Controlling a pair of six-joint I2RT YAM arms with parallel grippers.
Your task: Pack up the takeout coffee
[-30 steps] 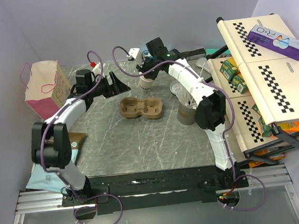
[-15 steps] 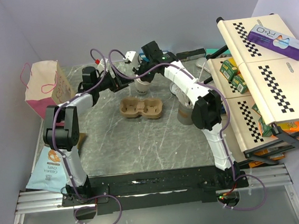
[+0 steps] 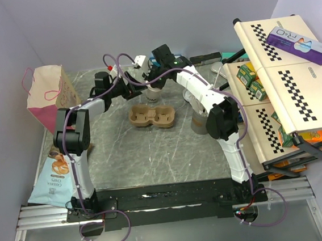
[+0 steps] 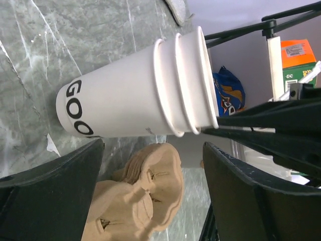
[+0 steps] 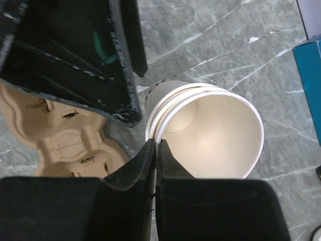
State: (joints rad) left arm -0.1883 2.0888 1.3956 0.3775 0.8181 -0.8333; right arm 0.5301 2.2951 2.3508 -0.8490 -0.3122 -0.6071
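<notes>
We see the right pincer (image 5: 154, 146) closed tight on the rim of a stack of nested off-white paper cups (image 5: 210, 135). One black finger sits inside the top cup's mouth and the other outside it, with only a hairline slit between them. The stack hangs above the grey marbled table (image 5: 215, 40) right under those fingertips, its pale tan inside facing the wrist camera. Across the stack from the right pincer, the left pincer (image 4: 150, 148) is spread wide. Its two black fingers (image 4: 50, 196) are apart from the stack, which bears the black letters "GOO" and sits just ahead of the gap. Just beside the stack, on the side toward the arm bases, lies a brown moulded cardboard two-cup tray (image 3: 152, 115), showing below both pincers. Farther out, a pink paper bag (image 3: 47, 91) stands well apart beyond the left pincer's arm. A grey cup of straws (image 3: 201, 122) stands on the right pincer's own side, near the tray.
</notes>
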